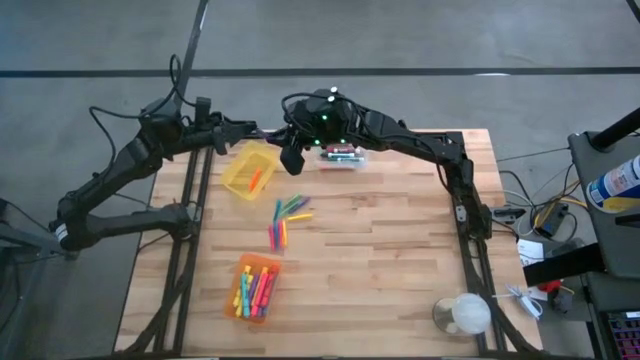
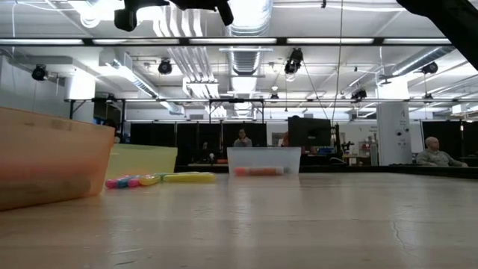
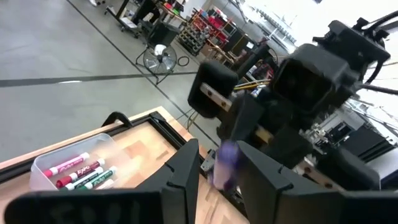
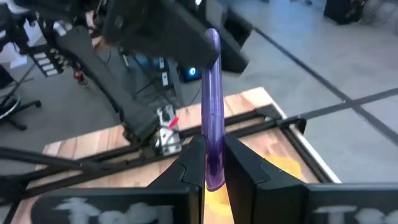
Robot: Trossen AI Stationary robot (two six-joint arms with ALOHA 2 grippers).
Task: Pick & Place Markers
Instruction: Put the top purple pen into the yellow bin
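Observation:
A purple marker (image 4: 212,93) sits lifted above the table's far left part, between my two grippers. My right gripper (image 4: 211,168) is shut on it, over the yellow bin (image 1: 250,170). My left gripper (image 3: 217,177) is open; its fingers stand on either side of the marker's other end (image 3: 225,163), and I cannot tell whether they touch it. Several loose markers (image 1: 286,218) lie flat on the table. More lie in the orange bin (image 1: 256,289). Red and green ones lie in the clear bin (image 3: 74,169). My right gripper pinches the purple marker near one end (image 4: 212,146) between its two fingers. The marker runs on straight ahead along the fingers, and its free end (image 4: 211,37) reaches the left gripper. It is lifted clear of the table.
The yellow bin (image 2: 142,160), the clear bin (image 2: 264,160) and the orange bin (image 2: 52,164) stand on the wooden table (image 1: 400,260). A clear cup with a white ball (image 1: 465,314) stands near the near right corner. Black frame rails (image 1: 470,230) run along both sides. People sit in the room beyond.

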